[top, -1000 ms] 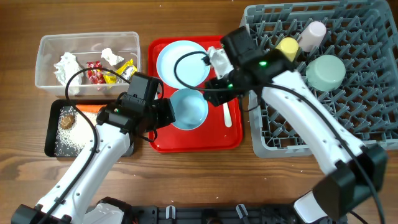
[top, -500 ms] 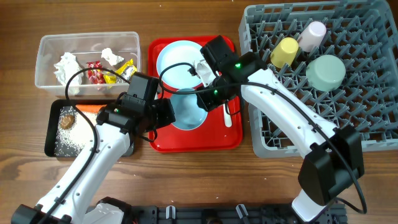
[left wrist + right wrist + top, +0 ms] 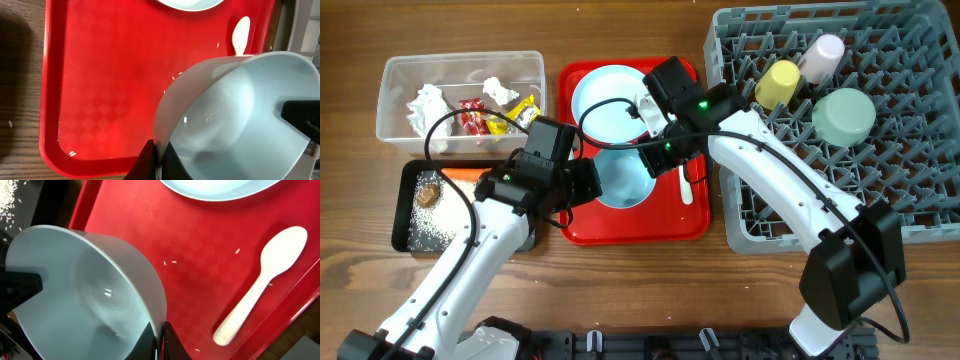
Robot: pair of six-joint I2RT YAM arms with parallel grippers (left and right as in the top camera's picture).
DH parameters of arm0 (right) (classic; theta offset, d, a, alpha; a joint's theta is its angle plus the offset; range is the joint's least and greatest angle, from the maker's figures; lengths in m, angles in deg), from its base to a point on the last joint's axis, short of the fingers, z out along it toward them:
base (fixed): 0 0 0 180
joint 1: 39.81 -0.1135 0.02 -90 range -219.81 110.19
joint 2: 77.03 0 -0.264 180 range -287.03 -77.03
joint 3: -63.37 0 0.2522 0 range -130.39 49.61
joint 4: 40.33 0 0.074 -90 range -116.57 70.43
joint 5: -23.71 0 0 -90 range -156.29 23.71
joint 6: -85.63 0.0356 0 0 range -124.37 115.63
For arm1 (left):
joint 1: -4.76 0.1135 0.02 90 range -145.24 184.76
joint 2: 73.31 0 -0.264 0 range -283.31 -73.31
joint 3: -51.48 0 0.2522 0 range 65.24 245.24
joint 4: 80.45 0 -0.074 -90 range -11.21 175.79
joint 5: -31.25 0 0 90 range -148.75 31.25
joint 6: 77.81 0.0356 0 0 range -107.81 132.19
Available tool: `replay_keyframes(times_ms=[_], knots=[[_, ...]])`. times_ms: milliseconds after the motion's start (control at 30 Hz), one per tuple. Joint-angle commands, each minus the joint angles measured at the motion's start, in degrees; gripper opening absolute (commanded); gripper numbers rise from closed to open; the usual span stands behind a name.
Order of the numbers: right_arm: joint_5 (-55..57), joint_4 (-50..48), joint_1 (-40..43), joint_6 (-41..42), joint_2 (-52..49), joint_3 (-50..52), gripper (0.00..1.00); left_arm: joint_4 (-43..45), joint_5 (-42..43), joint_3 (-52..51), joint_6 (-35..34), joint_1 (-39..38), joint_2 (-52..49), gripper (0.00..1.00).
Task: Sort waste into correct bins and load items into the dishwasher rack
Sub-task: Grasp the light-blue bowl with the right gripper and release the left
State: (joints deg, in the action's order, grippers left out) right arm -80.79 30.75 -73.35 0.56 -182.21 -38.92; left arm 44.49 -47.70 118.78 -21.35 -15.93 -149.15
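A pale blue bowl [image 3: 620, 176] is tilted over the red serving tray [image 3: 620, 226], held from both sides. My left gripper [image 3: 591, 182] is shut on its left rim [image 3: 159, 131], and my right gripper [image 3: 654, 160] is shut on the opposite rim [image 3: 161, 305]. Behind the bowl on the tray lies the pale blue plate [image 3: 613, 96]. The white spoon [image 3: 685, 184] lies to the bowl's right. In the dishwasher rack [image 3: 790, 226] are a yellow cup [image 3: 780, 82], a pink cup [image 3: 823, 54] and a second bowl [image 3: 843, 116], upside down.
At the back left, the clear tub [image 3: 390, 120] holds tissues and wrappers. The black tray [image 3: 402, 215] in front of it holds rice grains and a brown lump. A few rice grains [image 3: 172, 262] lie on the red tray.
My right gripper came down to the bowl and closed on its rim. The left gripper has kept its hold without moving.
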Motion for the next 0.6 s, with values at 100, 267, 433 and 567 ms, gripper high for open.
replay_keyframes(times_ms=[100, 267, 433, 567], knots=[[-1.8, -2.3, -0.3, 1.7, -1.0, 0.2, 0.06, 0.4, 1.2, 1.3, 0.1, -0.2, 0.9, 0.04], [-1.8, -2.9, -0.3, 1.7, -1.0, 0.2, 0.22, 0.4, 1.2, 1.3, 0.1, -0.2, 0.9, 0.04], [-1.8, -2.9, -0.3, 1.7, -1.0, 0.2, 0.04, 0.4, 1.2, 1.3, 0.1, -0.2, 0.9, 0.04], [-1.8, -2.9, -0.3, 1.7, -1.0, 0.2, 0.04, 0.4, 1.2, 1.3, 0.1, -0.2, 0.9, 0.04]])
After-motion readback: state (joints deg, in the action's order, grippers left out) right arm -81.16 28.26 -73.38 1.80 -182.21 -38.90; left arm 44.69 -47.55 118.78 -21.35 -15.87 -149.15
